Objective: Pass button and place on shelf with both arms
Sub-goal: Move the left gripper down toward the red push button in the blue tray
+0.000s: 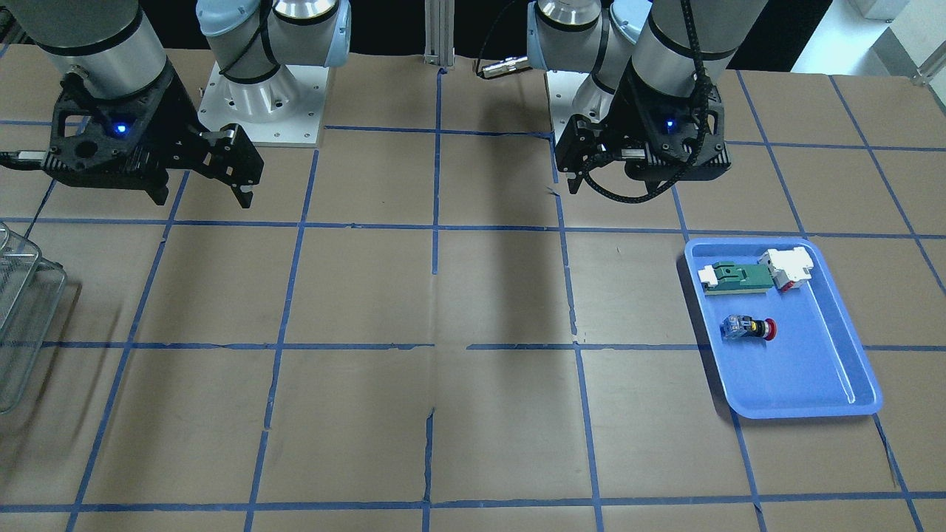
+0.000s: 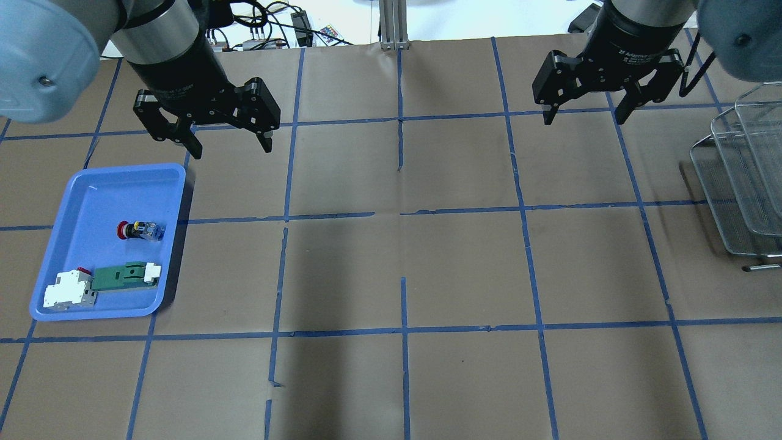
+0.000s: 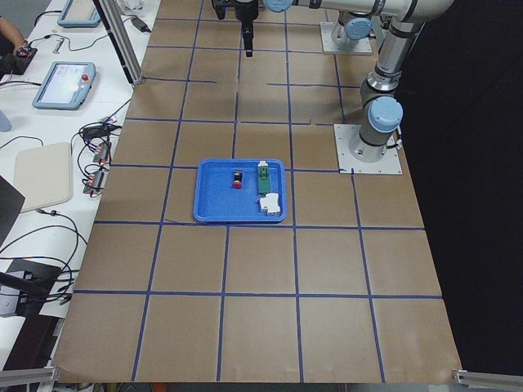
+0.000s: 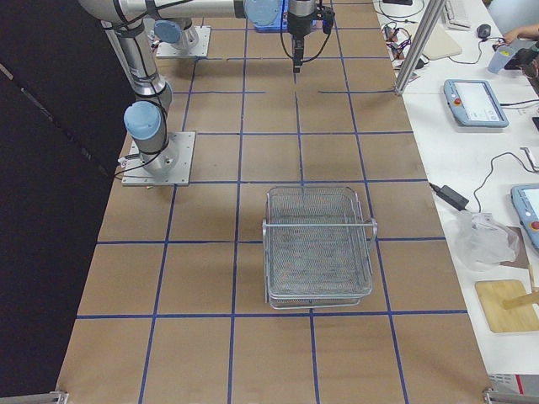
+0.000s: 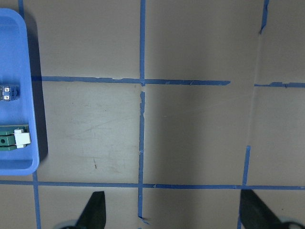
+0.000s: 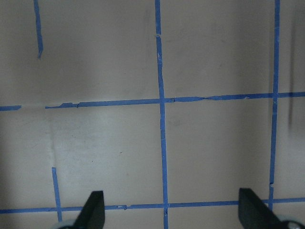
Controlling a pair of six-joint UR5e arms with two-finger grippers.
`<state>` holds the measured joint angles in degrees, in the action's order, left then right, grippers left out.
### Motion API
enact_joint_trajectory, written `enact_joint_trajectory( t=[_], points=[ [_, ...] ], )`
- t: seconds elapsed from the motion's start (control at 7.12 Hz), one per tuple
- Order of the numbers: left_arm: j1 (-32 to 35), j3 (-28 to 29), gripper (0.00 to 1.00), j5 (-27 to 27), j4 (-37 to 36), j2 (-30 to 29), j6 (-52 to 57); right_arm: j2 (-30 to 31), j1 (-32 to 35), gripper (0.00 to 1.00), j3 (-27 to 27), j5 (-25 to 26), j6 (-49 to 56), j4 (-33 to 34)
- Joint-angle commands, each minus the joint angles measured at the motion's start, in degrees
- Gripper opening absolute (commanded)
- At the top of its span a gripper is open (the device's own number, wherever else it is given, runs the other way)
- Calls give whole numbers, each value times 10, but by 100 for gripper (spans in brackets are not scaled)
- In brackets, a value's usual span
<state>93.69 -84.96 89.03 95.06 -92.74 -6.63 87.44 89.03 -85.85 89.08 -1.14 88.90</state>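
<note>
The button (image 2: 139,230), with red cap and clear bluish rear block, lies on its side in the blue tray (image 2: 110,169); it also shows in the front view (image 1: 750,328) and the exterior left view (image 3: 237,180). My left gripper (image 2: 232,148) hangs open and empty above the table, just beyond the tray's far right corner; in its wrist view (image 5: 174,210) the button's clear block (image 5: 9,92) shows at the left edge. My right gripper (image 2: 585,118) hangs open and empty over bare table. The wire-mesh shelf (image 2: 745,177) stands at the table's right end, also seen in the exterior right view (image 4: 318,248).
In the tray, a green-and-white flat part (image 2: 125,275) and a white block with red (image 2: 67,292) lie near the button. The table is brown with a blue tape grid. Arm bases (image 1: 259,96) sit at the robot's edge.
</note>
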Motion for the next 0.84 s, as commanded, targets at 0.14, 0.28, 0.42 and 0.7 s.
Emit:
enact_joint_trajectory(
  t=[0.14, 0.28, 0.42, 0.7],
  points=[
    [-17, -3, 100, -3, -1, -2, 40, 0, 0, 100, 0, 0, 0, 0],
    [-45, -5, 100, -3, -3, -2, 121, 0, 0, 100, -1, 0, 0, 0],
    [-96, -9, 100, -5, -4, -2, 211, 0, 0, 100, -1, -2, -3, -3],
    [-202, 0, 100, -9, -13, -20, 413, 0, 0, 100, -2, -2, -20, -3]
  ],
)
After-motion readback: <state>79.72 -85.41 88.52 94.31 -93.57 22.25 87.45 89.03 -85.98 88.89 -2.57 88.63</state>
